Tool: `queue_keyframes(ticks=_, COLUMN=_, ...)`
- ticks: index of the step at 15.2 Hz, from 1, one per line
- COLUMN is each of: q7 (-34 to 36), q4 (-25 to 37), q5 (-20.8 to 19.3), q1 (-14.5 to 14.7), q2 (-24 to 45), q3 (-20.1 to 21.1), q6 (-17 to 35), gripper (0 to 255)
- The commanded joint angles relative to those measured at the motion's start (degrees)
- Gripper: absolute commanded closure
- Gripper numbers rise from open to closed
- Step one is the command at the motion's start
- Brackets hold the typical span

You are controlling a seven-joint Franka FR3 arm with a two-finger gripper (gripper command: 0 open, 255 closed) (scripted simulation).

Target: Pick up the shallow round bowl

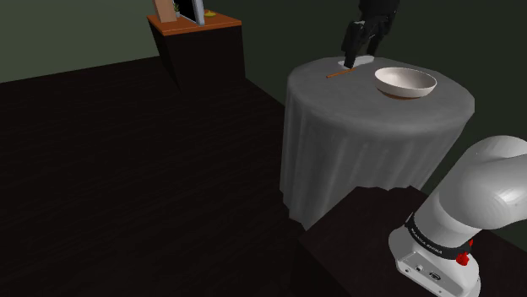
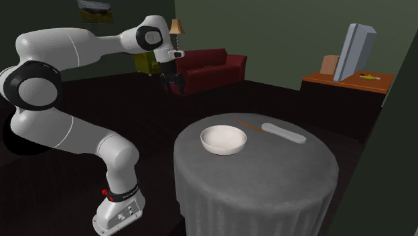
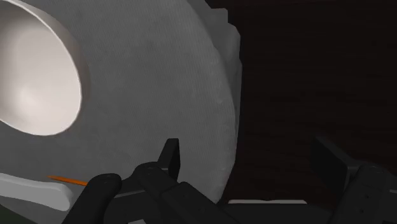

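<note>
Fingers (image 3: 170, 156) stand wide apart with nothing between them; in the wrist view the gap between them lies over dark floor (image 3: 286, 76), just past the edge of the draped surface (image 3: 159, 83). In the second exterior view the black hand (image 2: 171, 82) hangs in the air off that view's left of the surface, well apart from everything on it, with the white arm (image 2: 67, 47) arching up from its base near the floor.

A white bowl (image 2: 224, 139), shallow and round, sits upright on the grey cloth that covers the round surface and falls in folds down its sides. In the second exterior view it stands on the left part of the top, the side nearer the arm. In the shoulder view the bowl (image 1: 406, 82) is toward the right of the top. The fingers do not touch it.

A thin orange stick (image 2: 251, 126) and a flat white utensil (image 2: 285, 133) lie just beside each other on the cloth, beyond the bowl, toward the second exterior view's right.

Behind, the second exterior view shows a red sofa (image 2: 207, 67) and a lamp (image 2: 175, 27) against the green wall, and a dark cabinet with an orange top (image 2: 345, 84) at the right.
</note>
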Motion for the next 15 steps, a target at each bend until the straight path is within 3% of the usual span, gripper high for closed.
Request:
queue_keyframes(ticks=1, q7=0.00, q4=0.00, q5=0.00, q1=0.00, q2=0.00, q3=0.00, q6=0.00, gripper=0)
queue_keyframes(ticks=15, q7=-14.79, q4=-10.28, q5=-11.48, q1=-6.44, q2=-0.59, q3=-16.29, q6=13.26, gripper=0)
